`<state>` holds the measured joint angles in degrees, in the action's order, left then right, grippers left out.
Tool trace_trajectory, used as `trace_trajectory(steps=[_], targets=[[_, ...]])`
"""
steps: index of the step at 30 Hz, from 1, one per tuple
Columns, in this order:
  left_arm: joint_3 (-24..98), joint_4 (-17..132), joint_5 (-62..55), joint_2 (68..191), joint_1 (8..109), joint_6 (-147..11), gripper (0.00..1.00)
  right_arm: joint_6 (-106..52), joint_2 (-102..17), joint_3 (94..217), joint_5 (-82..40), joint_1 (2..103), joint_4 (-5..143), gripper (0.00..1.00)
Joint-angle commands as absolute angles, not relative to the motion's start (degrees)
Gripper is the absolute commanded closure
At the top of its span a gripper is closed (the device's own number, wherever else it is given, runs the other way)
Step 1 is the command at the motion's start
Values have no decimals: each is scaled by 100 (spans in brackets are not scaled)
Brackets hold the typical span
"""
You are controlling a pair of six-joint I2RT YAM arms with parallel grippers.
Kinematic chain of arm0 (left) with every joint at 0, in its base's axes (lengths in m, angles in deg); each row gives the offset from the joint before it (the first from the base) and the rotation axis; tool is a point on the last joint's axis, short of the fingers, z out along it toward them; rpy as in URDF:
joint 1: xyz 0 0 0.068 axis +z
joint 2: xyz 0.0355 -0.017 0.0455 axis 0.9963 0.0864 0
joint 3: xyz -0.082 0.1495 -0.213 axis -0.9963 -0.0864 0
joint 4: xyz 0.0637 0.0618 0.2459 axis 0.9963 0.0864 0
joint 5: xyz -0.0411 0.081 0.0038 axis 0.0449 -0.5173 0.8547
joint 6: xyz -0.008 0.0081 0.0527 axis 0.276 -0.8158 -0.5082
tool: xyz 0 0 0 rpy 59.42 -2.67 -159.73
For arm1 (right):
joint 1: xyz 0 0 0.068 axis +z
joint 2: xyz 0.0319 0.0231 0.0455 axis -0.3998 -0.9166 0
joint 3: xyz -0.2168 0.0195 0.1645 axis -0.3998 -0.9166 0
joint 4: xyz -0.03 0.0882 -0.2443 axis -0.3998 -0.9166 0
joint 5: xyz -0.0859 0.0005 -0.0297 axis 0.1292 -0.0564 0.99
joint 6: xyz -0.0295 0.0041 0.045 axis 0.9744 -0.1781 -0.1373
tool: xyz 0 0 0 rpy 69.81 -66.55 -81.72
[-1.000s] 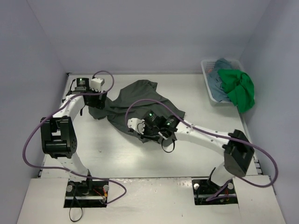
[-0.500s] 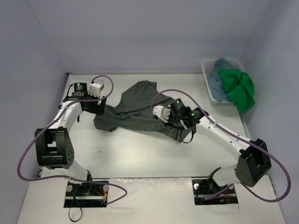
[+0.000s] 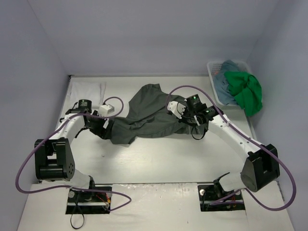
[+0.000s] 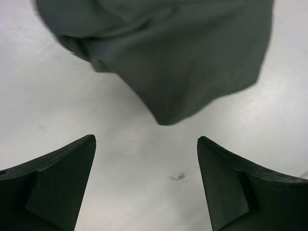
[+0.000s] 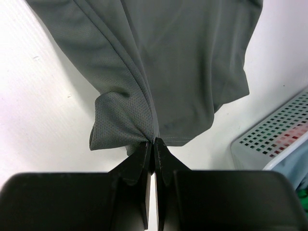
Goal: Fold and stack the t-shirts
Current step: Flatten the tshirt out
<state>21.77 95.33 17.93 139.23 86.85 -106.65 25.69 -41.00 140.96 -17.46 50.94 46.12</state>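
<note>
Right wrist view: right pincer (image 5: pixel 153 143) clamped shut on grey-green t-shirt (image 5: pixel 192 57) edge. Left pincer (image 4: pixel 145 139) wide open, empty, short of hem. You should pinch hem corner, then stretch cloth flat.

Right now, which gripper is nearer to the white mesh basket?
Right. The right gripper, pinching the dark grey-green shirt, sits left of the basket; the left gripper hangs open at the shirt's opposite end.

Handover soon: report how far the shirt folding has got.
Apparently done: a white shirt lies flat at the far left corner. In hand: the right gripper pinches the unfolded grey shirt; the left gripper is open beside it. Left: green shirt and blue shirt in the basket.
</note>
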Motion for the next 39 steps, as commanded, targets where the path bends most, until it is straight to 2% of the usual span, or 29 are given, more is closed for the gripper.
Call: trace_trajectory(steps=[1,8,16,22,27,33,35,36,38,39], targets=[[2139,10067,2809,13632,8750,-11181,20,2601,-4145,14380,-1861,5090,4647,100],[2076,9953,3370,13613,8812,-10952,20,2496,-4189,14450,-1967,5090,4647,100],[2506,9611,3689,14499,8803,-10504,20,2434,-4040,14468,-1985,5090,4629,100],[2604,9391,3505,14897,8803,-10328,21,2443,-3881,14468,-2002,5099,4585,100],[2657,9584,3531,15028,8786,-10363,38,2513,-3846,14459,-2011,5090,4585,100],[2700,9768,3407,15248,8751,-10495,43,2540,-3960,14564,-2064,5072,4585,100],[2858,9978,3521,15388,8716,-10556,56,2531,-4004,14599,-2081,5037,4594,100],[2929,10067,3557,15450,8707,-10592,70,2505,-4013,14608,-2090,5020,4603,100],[3034,10181,3583,15573,8698,-10601,81,2470,-3978,14635,-2143,4950,4612,100],[3113,10191,3566,15600,8689,-10575,96,2417,-3969,14652,-2178,4932,4621,100]])
